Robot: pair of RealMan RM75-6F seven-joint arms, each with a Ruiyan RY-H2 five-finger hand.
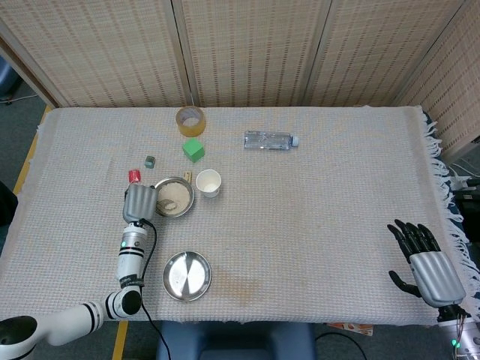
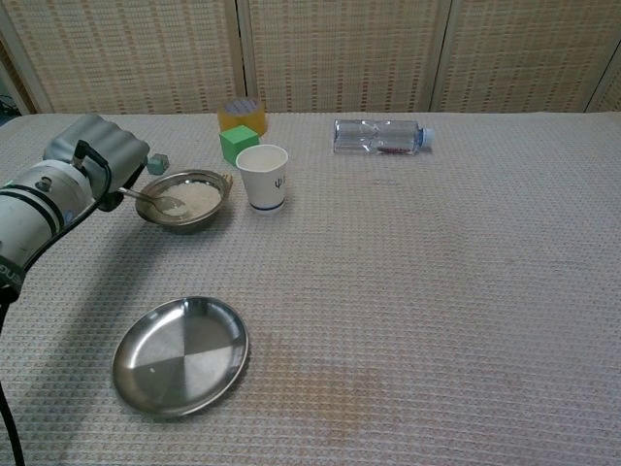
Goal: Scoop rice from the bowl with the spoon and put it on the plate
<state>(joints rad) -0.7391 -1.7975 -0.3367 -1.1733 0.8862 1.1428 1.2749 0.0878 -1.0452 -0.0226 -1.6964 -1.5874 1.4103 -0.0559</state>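
A metal bowl (image 2: 216,189) (image 1: 185,202) of white rice stands left of centre on the table. A spoon (image 2: 155,200) lies with its scoop end on the rice and its handle running left into my left hand (image 2: 95,157) (image 1: 139,201), which grips it just left of the bowl. The empty metal plate (image 2: 180,355) (image 1: 187,275) lies nearer the front edge, below the bowl. Over the table's right front corner, my right hand (image 1: 424,262) hangs with fingers spread and nothing in it; the chest view does not show it.
A paper cup (image 2: 263,177) stands right beside the bowl. Behind it are a green cube (image 2: 238,143) and a tape roll (image 2: 242,113). A plastic bottle (image 2: 378,136) lies at the back. Small items (image 1: 134,175) (image 1: 150,160) sit left of the bowl.
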